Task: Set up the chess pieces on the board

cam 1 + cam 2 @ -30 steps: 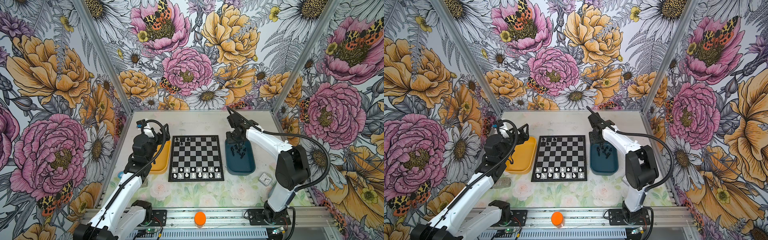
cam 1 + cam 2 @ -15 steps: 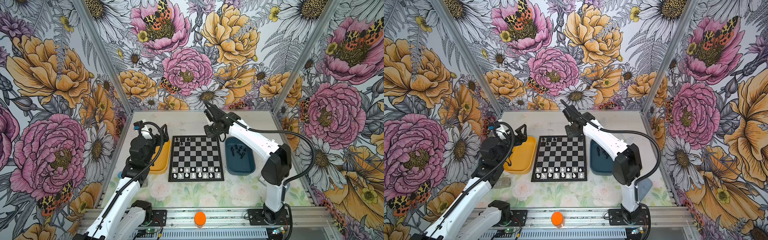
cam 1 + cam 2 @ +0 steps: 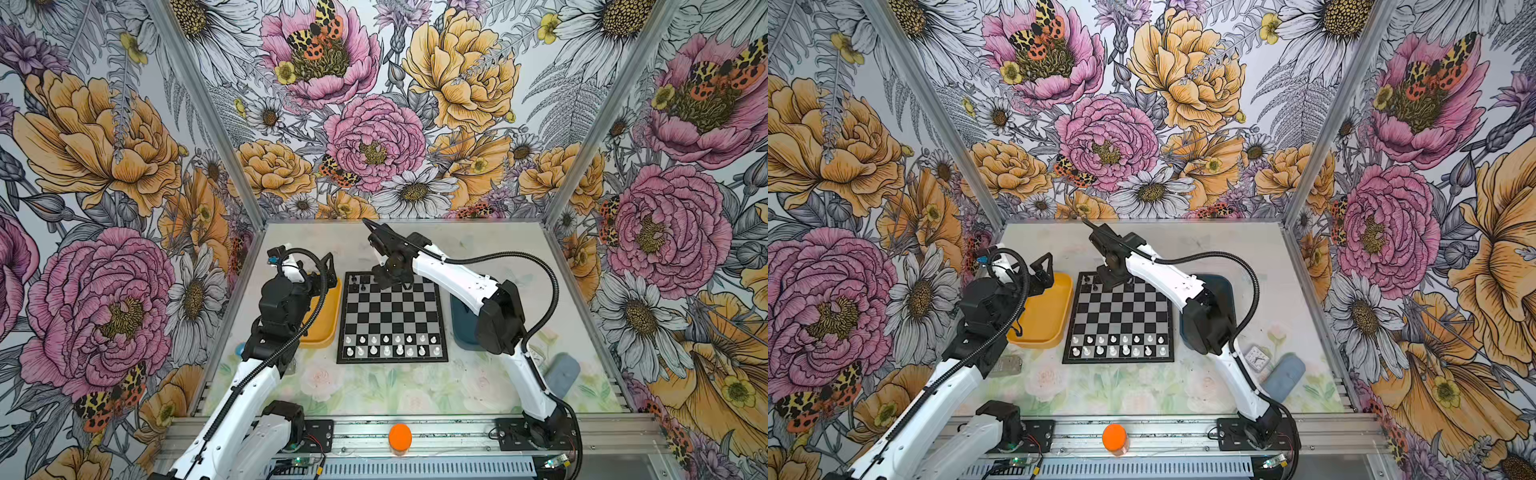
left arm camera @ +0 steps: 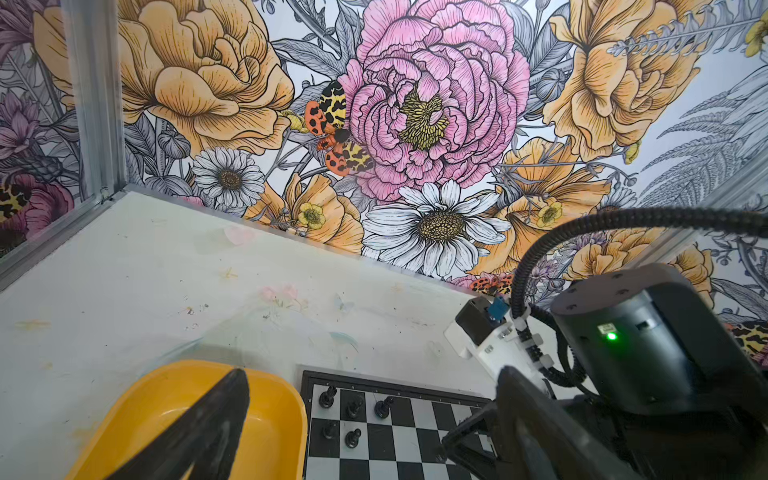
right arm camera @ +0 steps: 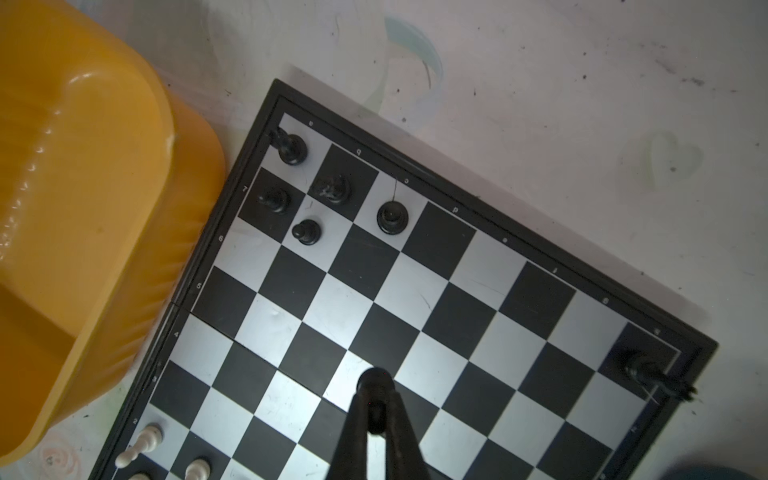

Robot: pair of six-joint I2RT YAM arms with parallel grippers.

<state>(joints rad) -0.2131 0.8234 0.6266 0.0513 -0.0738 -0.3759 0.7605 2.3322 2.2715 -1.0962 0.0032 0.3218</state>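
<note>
Right pincer [image 5: 376,401] clamped on a black chess piece [image 5: 376,379].
The board [image 5: 457,311] lies below it; left pincer [image 3: 1043,270] stands apart.

Below my right claw [image 5: 376,395] I see the board [image 5: 415,291] checked black and silver-grey inside a thin black border, with black chess pieces [image 5: 390,218] ahead of the claw and white chessmen [image 5: 145,440] back beside it. The tray [image 5: 83,208] off to its side is plain yellow.
</note>
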